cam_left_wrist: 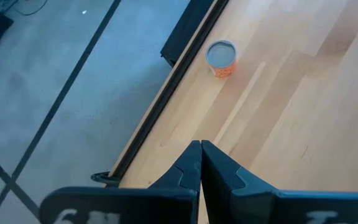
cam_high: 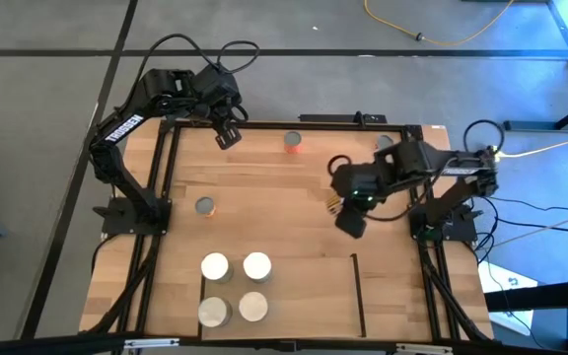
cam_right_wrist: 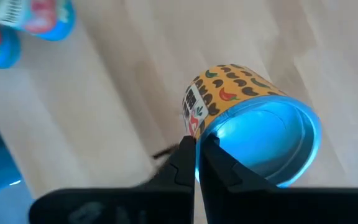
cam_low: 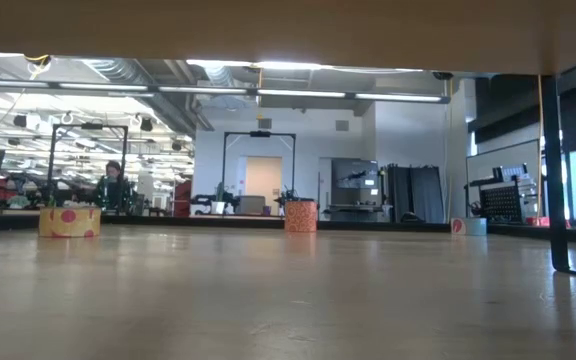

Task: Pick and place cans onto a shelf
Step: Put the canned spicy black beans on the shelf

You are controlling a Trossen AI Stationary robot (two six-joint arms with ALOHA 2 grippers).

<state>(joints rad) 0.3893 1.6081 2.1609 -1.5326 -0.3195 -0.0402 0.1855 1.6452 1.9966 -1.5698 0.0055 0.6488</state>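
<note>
A pale wooden worktop in a black frame stands over grey floor. Four cans with pale round tops stand in a square on the shelf at the near edge; an orange-sided can stands near the far edge, another toward the left. The right tool, over mid-worktop, has its fingers pressed together against a tilted yellow can with pepper pictures. The left tool, at the far-left corner, is closed and empty.
</note>
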